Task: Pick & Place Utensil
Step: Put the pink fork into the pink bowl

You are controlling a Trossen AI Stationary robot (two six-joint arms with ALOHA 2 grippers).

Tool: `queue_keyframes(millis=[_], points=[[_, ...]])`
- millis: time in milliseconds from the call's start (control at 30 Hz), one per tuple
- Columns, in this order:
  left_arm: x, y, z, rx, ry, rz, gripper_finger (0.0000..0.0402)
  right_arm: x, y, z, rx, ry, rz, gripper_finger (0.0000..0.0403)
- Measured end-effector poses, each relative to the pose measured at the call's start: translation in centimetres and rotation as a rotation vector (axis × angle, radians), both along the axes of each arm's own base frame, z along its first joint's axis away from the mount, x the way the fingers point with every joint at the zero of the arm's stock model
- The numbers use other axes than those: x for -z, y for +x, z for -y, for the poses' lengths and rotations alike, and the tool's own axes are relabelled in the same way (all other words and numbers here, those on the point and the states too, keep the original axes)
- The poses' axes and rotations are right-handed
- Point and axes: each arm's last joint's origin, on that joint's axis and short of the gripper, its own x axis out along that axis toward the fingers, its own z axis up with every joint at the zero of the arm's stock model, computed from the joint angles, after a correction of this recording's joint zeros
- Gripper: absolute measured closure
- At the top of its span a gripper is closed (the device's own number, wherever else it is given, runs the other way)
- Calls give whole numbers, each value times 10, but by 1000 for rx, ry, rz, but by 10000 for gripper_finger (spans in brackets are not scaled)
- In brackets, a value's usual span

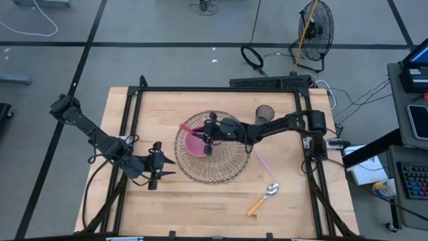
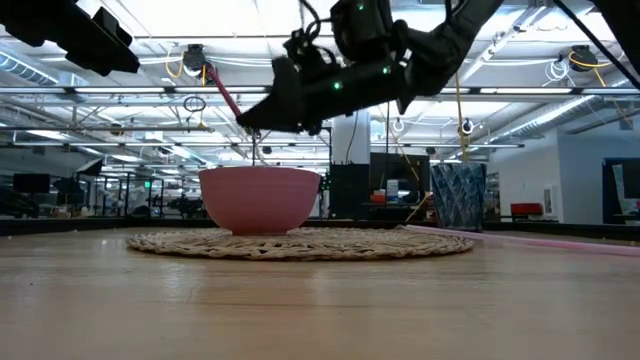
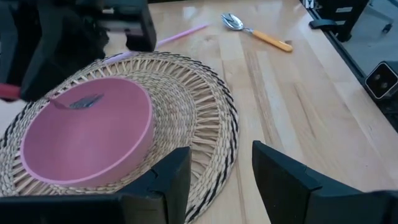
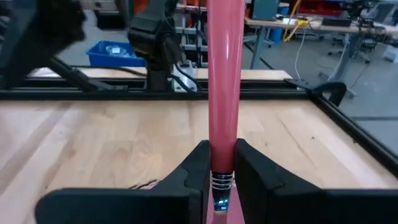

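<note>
Right gripper point(image 1: 208, 137) jaws clamped on a pink-handled utensil point(image 4: 224, 93), held tilted above the pink bowl point(image 1: 197, 144), its metal tip reaching down over the bowl's middle. Left gripper point(image 1: 158, 172) jaws apart and empty, held above the table point(image 1: 200, 207) just beside the round woven mat point(image 1: 221, 171) under the bowl. Nearby: an orange-handled spoon point(image 1: 262, 198), a pink straw point(image 1: 262, 161) and a dark cup point(image 1: 265, 112), none blocking the bowl.

Wooden table point(image 1: 167, 207): woven mat point(image 1: 227, 171), spoon point(image 1: 263, 198)
</note>
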Motion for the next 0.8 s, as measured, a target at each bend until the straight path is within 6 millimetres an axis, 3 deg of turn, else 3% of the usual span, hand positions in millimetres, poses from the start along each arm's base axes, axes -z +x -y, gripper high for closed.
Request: queue_keyframes(millis=[133, 800], points=[[0, 0, 0, 1, 2, 0, 231, 10, 1, 3, 11, 5, -44, 355], [0, 0, 0, 0, 2, 0, 231, 19, -3, 8, 21, 27, -147, 355]])
